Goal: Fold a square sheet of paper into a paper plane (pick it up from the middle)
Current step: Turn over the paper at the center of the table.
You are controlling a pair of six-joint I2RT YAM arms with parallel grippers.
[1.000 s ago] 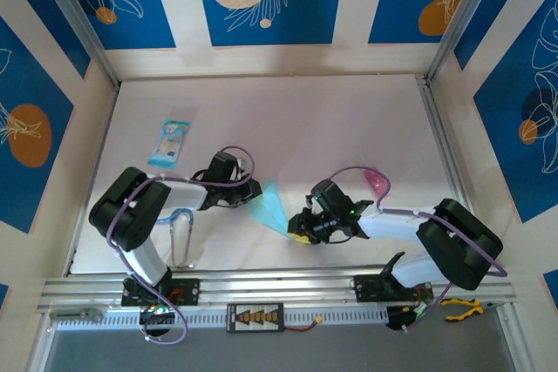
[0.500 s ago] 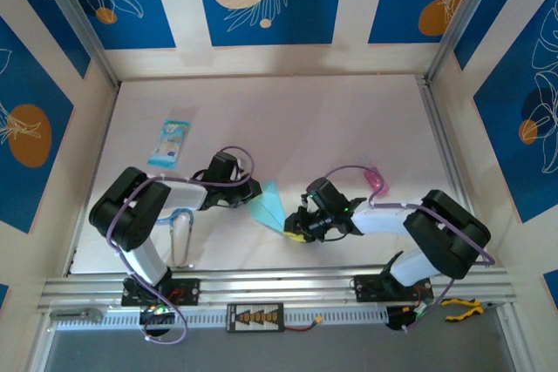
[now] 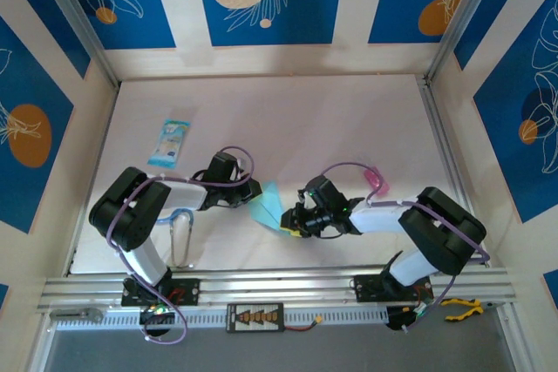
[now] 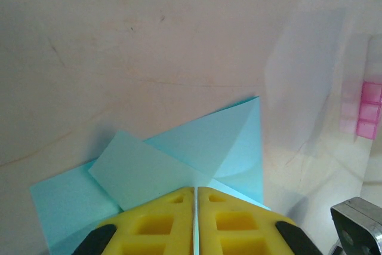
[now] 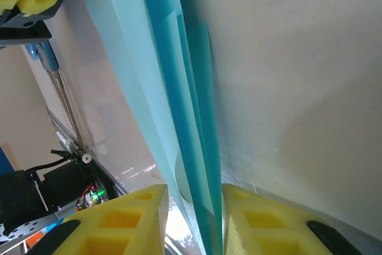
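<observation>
Two grippers meet at the light-blue paper (image 3: 268, 205), which sits at about 6 o'clock from the middle of the table (image 3: 349, 119). From above the paper is a folded wedge, its broad end toward 12 o'clock. The left gripper (image 3: 252, 195) is at the paper's 10 o'clock edge and the right gripper (image 3: 293, 226) at its 4 o'clock end.

In the left wrist view the yellow fingers (image 4: 155, 225) are clenched, with a hairline seam between them. The paper is pinched there and spreads out toward 12 o'clock. A paler flap lies folded across it at 10 o'clock, and one sharp corner points to 1 o'clock.

In the right wrist view that arm's yellow fingers (image 5: 128, 216) stand on either side of the stacked folds. The folds are seen edge-on, running from 6 o'clock up to 12 o'clock. The pads lie close against the layers, but I cannot tell whether they squeeze them. The left gripper's fingertips show at 11 o'clock, beside the paper's far edge.

A blue-and-white packet (image 3: 169, 143) lies flat at the table's 10 o'clock, well apart from the paper. A small pink item (image 3: 377, 182) sits at 3 o'clock, just beside the right arm's cable.
</observation>
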